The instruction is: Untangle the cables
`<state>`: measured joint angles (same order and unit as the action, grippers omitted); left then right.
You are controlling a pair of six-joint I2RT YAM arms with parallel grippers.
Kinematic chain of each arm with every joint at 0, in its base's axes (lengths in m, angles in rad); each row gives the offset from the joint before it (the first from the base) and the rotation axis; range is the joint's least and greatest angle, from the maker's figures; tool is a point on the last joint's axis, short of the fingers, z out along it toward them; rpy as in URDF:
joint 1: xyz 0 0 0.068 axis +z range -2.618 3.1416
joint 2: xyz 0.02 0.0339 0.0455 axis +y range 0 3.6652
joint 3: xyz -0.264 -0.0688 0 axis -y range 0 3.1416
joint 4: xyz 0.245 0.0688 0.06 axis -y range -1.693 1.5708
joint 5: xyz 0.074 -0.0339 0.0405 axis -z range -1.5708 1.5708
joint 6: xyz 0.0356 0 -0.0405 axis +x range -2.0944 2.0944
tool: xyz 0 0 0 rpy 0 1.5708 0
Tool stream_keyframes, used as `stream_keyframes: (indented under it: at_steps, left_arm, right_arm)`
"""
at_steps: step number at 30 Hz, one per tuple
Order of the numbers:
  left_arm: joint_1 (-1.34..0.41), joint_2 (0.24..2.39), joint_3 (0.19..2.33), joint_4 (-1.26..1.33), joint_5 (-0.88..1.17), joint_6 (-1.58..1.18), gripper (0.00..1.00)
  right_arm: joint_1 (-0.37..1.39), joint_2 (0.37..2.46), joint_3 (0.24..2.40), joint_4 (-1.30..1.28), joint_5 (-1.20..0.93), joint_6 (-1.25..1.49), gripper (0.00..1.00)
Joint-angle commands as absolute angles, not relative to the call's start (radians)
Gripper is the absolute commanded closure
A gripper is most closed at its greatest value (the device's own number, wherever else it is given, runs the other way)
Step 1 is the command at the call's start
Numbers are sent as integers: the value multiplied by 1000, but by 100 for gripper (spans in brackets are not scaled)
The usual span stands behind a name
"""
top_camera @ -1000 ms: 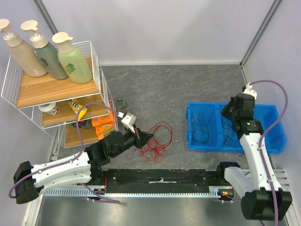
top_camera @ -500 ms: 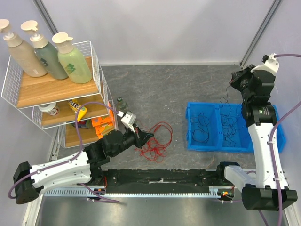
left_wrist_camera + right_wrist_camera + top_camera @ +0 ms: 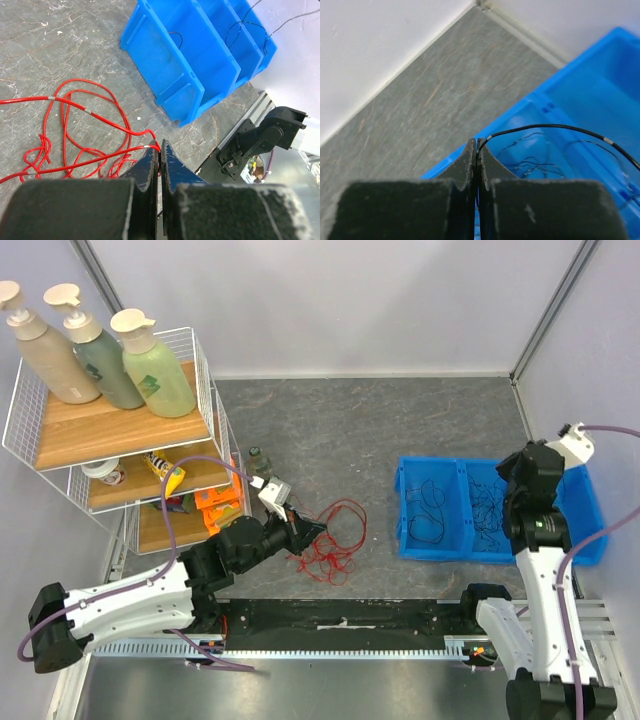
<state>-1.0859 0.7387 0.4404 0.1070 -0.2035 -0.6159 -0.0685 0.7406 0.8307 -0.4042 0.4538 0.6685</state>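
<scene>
The red cables [image 3: 332,542] lie in a loose tangle on the grey table. My left gripper [image 3: 310,530] sits at their left edge, shut on one red strand; in the left wrist view the strand [image 3: 85,112] runs into the closed tips [image 3: 160,149]. Thin black cables [image 3: 430,505] lie inside the blue bin [image 3: 432,550]. My right gripper [image 3: 508,478] hangs over the bin's middle compartment, shut on a black cable [image 3: 560,129] that arcs away from its tips [image 3: 478,146] down into the bin [image 3: 600,75].
A white wire shelf [image 3: 110,430] with three pump bottles [image 3: 150,365] stands at the left, close to the left arm. A small bottle [image 3: 258,457] stands beside it. A black rail [image 3: 340,625] runs along the near edge. Walls close in behind and at the right.
The right arm lifted the black cable high toward the back, then came down and forward over the bin. The left arm and red cables have not moved.
</scene>
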Motion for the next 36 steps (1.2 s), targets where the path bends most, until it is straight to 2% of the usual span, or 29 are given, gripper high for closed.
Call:
stream_keyframes:
  at_steps: [1,5,10,14,20,23,29,34,36]
  left_arm:
    - [-1086,762,460,160,-198,-591,98]
    - [-1085,759,469,146,-199,-589,98]
    - [-1085,727,456,133,-213,-595,98]
    - [-1086,738,479,117,-206,-589,98]
    - [-1086,749,483,124,-193,-600,98]
    - [-1085,750,486,126,-183,-601,98]
    - [-1086,730,499,115,-186,-594,98]
    - [-1085,719,526,83,-189,-572,98]
    - [-1085,716,541,71,-193,-554,98]
  right_arm:
    - [-69,863,857,-284,136,600,100]
    - [-69,969,851,-140,-191,662,100]
    - [-67,1023,841,-11,-377,799,100]
    - [-69,979,842,-107,-205,773,100]
    - [-71,911,856,-420,357,721,100]
    - [-80,928,816,-433,410,687,100]
    - [-83,988,747,-446,336,667,99]
    - [-83,1015,749,-482,124,608,72]
    - [-81,997,767,-535,135,591,35]
